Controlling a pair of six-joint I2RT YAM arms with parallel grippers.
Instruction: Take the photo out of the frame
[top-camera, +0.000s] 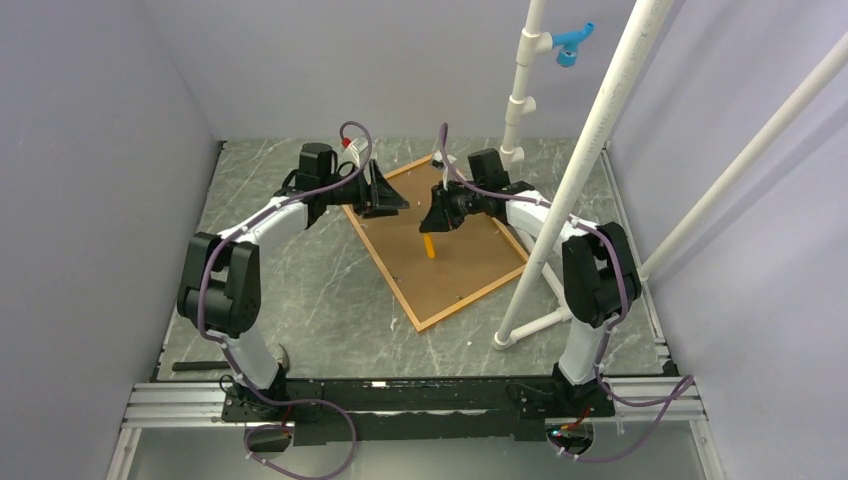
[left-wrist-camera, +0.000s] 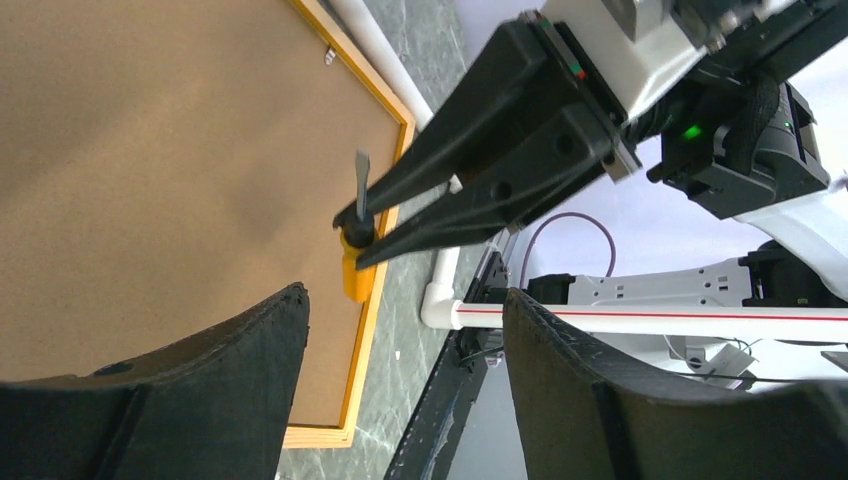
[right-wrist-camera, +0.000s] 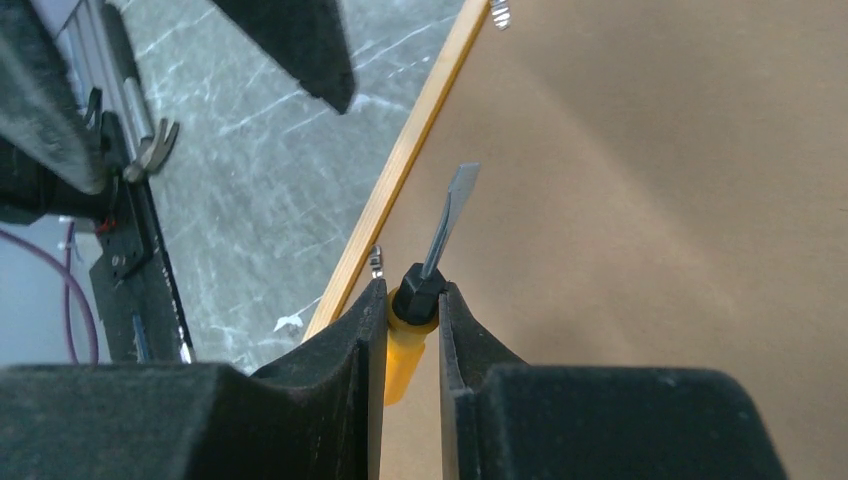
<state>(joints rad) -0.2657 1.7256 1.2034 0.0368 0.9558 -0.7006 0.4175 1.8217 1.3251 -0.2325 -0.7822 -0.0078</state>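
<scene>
The orange frame (top-camera: 470, 297) lies face down on the table, with the brown backing board (top-camera: 450, 260) filling it. The photo is hidden under the board. My right gripper (top-camera: 437, 222) is shut on the orange-handled screwdriver (top-camera: 429, 246) and holds it over the board's middle. In the right wrist view the gripper (right-wrist-camera: 412, 290) clamps the handle (right-wrist-camera: 400, 350), blade pointing away, close to the frame's edge (right-wrist-camera: 420, 130). My left gripper (top-camera: 385, 205) is open and empty over the board, near the screwdriver. The left wrist view (left-wrist-camera: 405, 300) shows the screwdriver (left-wrist-camera: 355, 275) and frame (left-wrist-camera: 362, 380).
A white PVC pipe stand (top-camera: 575, 170) rises at the right, its foot just right of the frame. A hammer (right-wrist-camera: 150, 140) lies near the left arm's base. Small metal tabs (right-wrist-camera: 377, 262) sit along the frame's inner edge. Grey walls enclose the table.
</scene>
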